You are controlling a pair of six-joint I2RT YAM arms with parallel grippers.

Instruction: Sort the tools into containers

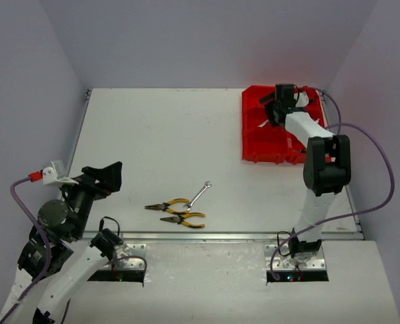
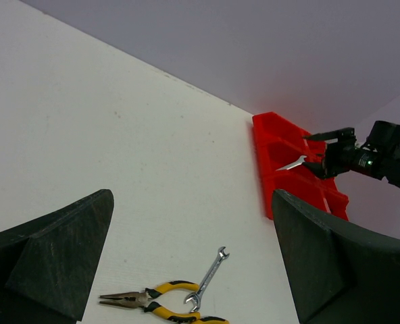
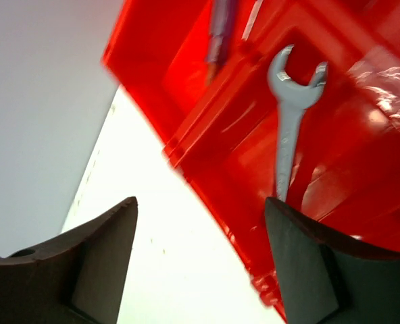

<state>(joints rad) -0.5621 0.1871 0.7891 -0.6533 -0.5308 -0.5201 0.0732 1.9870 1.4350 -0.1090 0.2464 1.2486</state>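
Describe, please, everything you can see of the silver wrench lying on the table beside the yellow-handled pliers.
The wrench is a slim, silver, metal-looking bar with an open fork at its far end and a larger open head at its near end. It lies flat on the white table, slanted, with its far end toward the right. Its near head meets the yellow handles of the upper pliers and seems to overlap them. Nothing else touches it.
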